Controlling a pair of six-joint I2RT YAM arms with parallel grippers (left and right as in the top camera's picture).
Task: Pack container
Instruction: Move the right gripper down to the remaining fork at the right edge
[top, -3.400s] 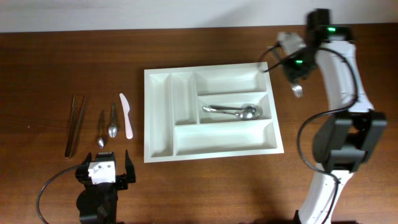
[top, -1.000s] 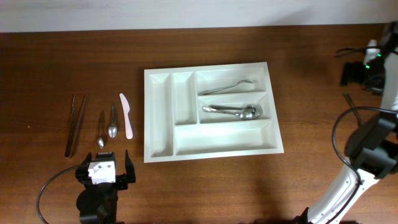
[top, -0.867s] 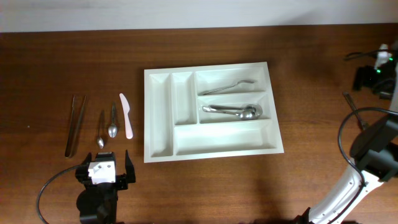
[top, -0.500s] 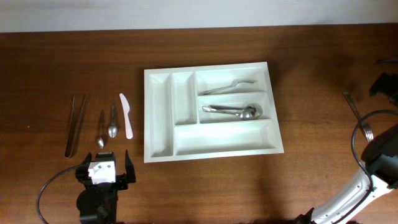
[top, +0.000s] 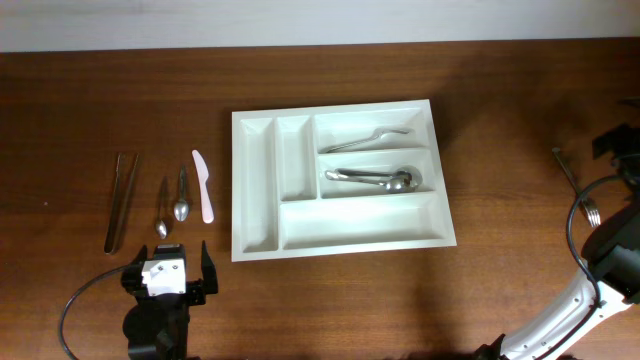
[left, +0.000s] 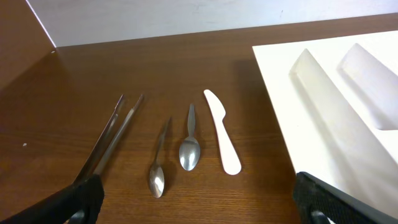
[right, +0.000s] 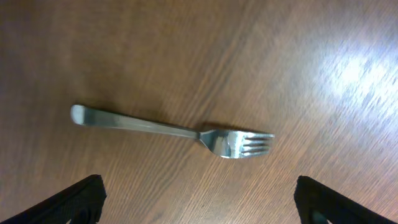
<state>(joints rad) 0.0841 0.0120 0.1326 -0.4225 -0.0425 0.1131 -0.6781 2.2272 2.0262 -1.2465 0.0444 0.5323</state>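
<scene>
Overhead: tray (top: 360, 222) is sitting in the middle of the table (top: 100, 80), long side running left-right, two narrow slots at its left end, three wide ones stacked at the right. Top wide slot is holding one fork (top: 366, 138). Middle wide slot is holding a small bunch of steel pcs (top: 375, 179), a spoon bowl showing at the right end – can't tell the count.

Left of the tray and well apart from it, tongs (top: 120, 200), thin spoon (top: 162, 210), wide spoon (top: 182, 196) and white knife (top: 204, 186) are lying side by side, spoon bowls toward the L gripper (top: 168, 274). That gripper is hanging at the near edge, just below the row, jaws spread wide, gripping nothing. L wrist cam is catching both fingertips (left: 78, 200) at its bottom corners.

R arm (top: 610, 250) is reaching along the far right edge. R wrist cam is looking straight down on a loose fork (right: 180, 130) lying flat on bare wood, tines pointing right in that view. R gripper (right: 199, 202) is hovering over it, jaws wide apart, not touching it.
</scene>
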